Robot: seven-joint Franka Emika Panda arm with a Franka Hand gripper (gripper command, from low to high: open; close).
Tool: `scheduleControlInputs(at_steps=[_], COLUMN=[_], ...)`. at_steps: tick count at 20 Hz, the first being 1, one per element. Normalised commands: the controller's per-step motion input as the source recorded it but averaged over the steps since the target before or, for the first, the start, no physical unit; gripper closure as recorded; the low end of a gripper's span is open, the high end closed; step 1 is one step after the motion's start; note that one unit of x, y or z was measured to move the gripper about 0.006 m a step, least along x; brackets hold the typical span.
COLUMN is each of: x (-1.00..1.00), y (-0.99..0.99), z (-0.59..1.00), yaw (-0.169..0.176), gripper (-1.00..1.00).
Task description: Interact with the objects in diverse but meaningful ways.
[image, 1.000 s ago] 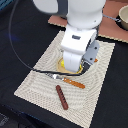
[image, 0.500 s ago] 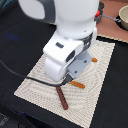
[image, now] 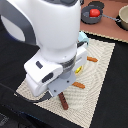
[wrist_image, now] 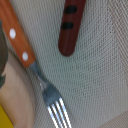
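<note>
My gripper [image: 58, 90] hangs low over the near end of the beige placemat [image: 102, 60], under the bulky white arm. Its fingers are hidden, so whether they are open or shut does not show. The thin brown sausage [image: 63, 101] lies on the mat just in front of the gripper. In the wrist view the sausage [wrist_image: 70, 27] is beside a wooden-handled fork [wrist_image: 22, 42]. A sliver of something yellow and a corner of the pale blue carton [image: 83, 38] peek out from behind the arm. The red tomato [image: 93, 12] sits in a grey pot at the back.
Two orange wooden handles [image: 79, 85] [image: 92, 59] lie on the mat at the exterior view's right of the arm. A beige bowl [image: 122, 17] stands at the back right on a brown surface. Black tabletop surrounds the mat.
The arm has swung toward the near left corner of the mat and come lower, and it now covers most of the yellow thing.
</note>
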Motion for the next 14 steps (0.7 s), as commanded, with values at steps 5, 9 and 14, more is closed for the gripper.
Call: scheduleControlInputs(at_steps=[5, 9, 14], x=[0.54, 0.10, -0.08], y=[0.00, -0.06, -0.11], z=[-0.21, -0.31, -0.30], yaw=[-0.089, -0.014, 0.000], gripper=[-1.00, -1.00, -1.00])
